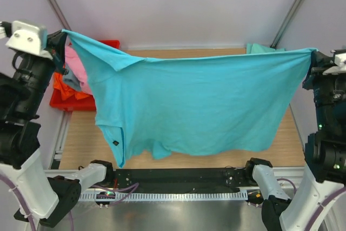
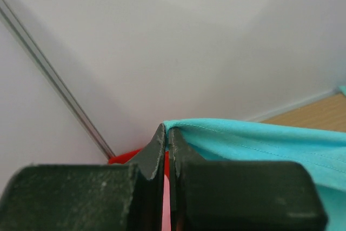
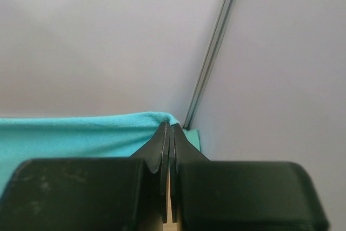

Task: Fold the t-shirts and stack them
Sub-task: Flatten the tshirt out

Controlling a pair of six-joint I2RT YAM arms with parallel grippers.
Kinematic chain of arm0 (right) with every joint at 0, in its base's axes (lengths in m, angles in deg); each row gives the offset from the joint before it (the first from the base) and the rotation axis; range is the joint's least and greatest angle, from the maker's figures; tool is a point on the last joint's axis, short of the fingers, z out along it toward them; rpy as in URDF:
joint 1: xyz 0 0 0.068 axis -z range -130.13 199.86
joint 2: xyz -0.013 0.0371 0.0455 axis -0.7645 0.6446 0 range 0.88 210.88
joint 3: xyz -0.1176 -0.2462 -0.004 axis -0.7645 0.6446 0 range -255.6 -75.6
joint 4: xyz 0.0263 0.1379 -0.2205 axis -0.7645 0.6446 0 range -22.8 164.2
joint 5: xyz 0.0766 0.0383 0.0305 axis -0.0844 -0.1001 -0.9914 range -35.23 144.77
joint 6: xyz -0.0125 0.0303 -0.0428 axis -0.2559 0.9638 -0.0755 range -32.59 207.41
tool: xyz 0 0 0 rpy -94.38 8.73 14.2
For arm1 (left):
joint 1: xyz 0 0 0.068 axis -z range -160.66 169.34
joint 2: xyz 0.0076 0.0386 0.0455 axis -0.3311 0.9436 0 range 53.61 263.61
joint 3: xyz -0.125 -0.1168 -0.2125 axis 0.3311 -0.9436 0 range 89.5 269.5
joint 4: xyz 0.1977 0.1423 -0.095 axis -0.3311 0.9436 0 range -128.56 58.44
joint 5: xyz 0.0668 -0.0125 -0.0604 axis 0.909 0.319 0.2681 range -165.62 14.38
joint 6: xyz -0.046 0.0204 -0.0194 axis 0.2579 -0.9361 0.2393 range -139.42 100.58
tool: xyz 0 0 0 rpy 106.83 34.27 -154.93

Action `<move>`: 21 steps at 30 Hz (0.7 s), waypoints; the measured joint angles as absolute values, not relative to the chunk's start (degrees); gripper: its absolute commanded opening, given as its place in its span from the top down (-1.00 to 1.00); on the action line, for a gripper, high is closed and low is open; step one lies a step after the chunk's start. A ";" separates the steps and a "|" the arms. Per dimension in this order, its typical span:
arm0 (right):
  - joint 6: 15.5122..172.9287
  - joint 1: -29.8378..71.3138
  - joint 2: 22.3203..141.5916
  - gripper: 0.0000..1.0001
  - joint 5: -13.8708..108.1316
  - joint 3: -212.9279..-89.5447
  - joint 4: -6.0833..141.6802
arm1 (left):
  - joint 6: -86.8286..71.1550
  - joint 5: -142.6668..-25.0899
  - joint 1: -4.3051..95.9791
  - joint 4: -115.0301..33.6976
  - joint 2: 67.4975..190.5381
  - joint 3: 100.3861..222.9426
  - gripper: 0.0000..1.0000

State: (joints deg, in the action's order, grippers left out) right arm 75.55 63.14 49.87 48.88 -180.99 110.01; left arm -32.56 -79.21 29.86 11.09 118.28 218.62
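- The turquoise t-shirt [image 1: 200,106] hangs stretched in the air over the tabletop [image 1: 81,147], spanning it from left edge to right edge.
- The left end effector [image 2: 166,132] and right end effector [image 3: 171,127] are each clamped on an upper corner of the cloth.
- This looks like the spreading step (no fold yet). Next, I'd say, it needs lowering flat without bunching.

1. The stretched t-shirt [image 1: 200,106] hangs above the worktop [image 1: 81,144], between the left hand [image 1: 62,35] and the right hand [image 1: 312,53] — one top corner pinched in each.
2. The crate [image 1: 58,101] sits at the worktop's far-left corner — heaped t-shirts [image 1: 75,77] lie in it.
3. A far t-shirt [image 1: 259,48] lies at the far right, behind the stretched one.
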 measured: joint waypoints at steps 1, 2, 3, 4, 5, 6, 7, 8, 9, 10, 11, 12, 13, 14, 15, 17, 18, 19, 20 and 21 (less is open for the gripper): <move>75.53 63.16 49.82 0.98 48.86 -178.84 109.07 | -33.04 -79.19 29.88 10.41 118.30 216.45 1.00; 75.53 63.16 49.91 0.97 48.75 -176.37 108.00 | -33.46 -79.19 29.88 9.38 118.38 213.43 1.00; 75.50 63.16 49.91 0.98 48.66 -172.79 106.34 | -33.77 -79.19 29.88 7.79 118.43 209.70 1.00; 75.46 63.16 50.24 0.98 48.62 -169.14 105.09 | -34.09 -79.17 29.88 6.91 118.82 206.77 1.00; 75.42 63.16 51.05 0.98 48.49 -165.40 103.93 | -34.68 -79.19 29.88 5.97 120.00 203.34 1.00; 75.33 63.16 51.79 0.98 48.20 -162.17 102.45 | -35.03 -79.17 29.88 4.77 121.44 200.45 1.00; 75.29 63.16 53.12 0.98 47.88 -158.45 101.18 | -35.38 -79.15 29.88 3.74 123.67 197.79 1.00; 75.29 63.16 54.89 0.98 47.37 -154.89 99.80 | -35.78 -79.15 29.88 2.56 126.34 195.47 1.00; 75.26 63.16 56.91 0.98 46.63 -151.28 97.99 | -36.19 -79.17 29.88 1.10 129.23 193.39 1.00; 75.29 63.16 59.11 0.97 45.84 -148.31 96.72 | -36.48 -79.15 29.86 -0.56 132.96 191.34 1.00; 75.29 63.16 61.98 0.98 45.01 -145.16 94.80 | -36.63 -79.17 29.86 -1.61 136.00 189.81 1.00; 75.26 63.16 65.47 0.98 44.29 -142.54 93.35 | -36.69 -79.39 29.86 -2.42 140.72 188.19 1.00; 75.22 63.16 69.21 0.98 43.68 -140.35 91.96 | -36.69 -79.65 29.86 -3.08 144.48 187.34 1.00; 75.11 63.16 72.21 0.98 43.33 -138.89 90.84 | -36.63 -79.87 29.86 -3.54 147.72 186.81 1.00; 74.96 63.16 76.10 0.98 42.94 -137.47 89.57 | -36.50 -80.22 29.86 -3.84 151.69 186.66 1.00; 74.32 63.06 83.29 0.98 42.46 -136.29 87.41 | -36.17 -80.83 29.86 -4.87 158.56 186.84 1.00; 74.13 62.99 85.87 0.98 42.30 -136.29 86.19 | -36.08 -81.07 29.88 -4.98 160.81 187.05 1.00; 73.95 62.92 88.88 0.98 42.08 -136.59 84.94 | -35.91 -81.31 29.88 -4.52 163.63 188.26 1.00; 73.80 62.79 92.53 0.98 41.76 -137.88 84.33 | -35.82 -81.44 29.88 -4.52 165.92 189.81 1.00; 73.76 62.73 95.61 0.97 41.54 -139.35 83.48 | -35.71 -81.46 29.93 -4.80 168.11 191.56 1.00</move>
